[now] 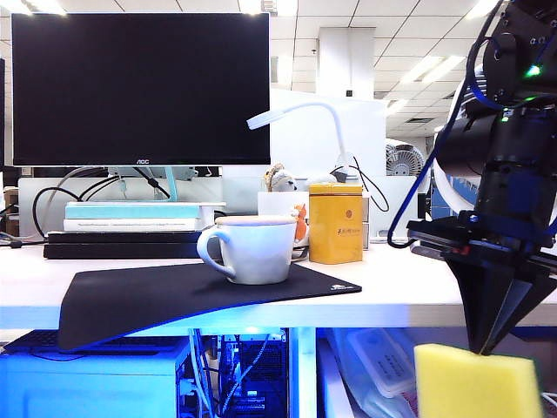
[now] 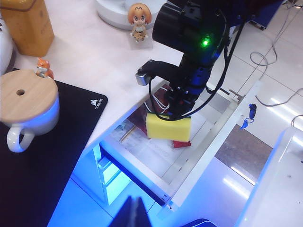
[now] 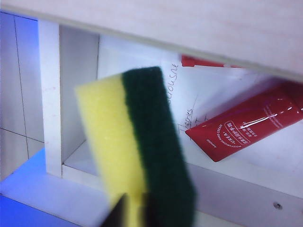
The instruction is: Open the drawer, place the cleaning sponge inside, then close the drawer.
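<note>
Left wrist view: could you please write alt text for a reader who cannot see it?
The right gripper, jaws shut on the yellow cleaning sponge, holds it over the open drawer, which contains papers and a red tube. On the desk sit a lidded white mug on a black mat, a yellow tin and a small figurine.

Open-plan office behind the right gripper: ceiling grid with bright light panels, white pillar, desk fan up and to its left. White desk beside it, on the left. Beneath it, glossy pale floor tiles, loose cables, blue glow under the desk.
</note>
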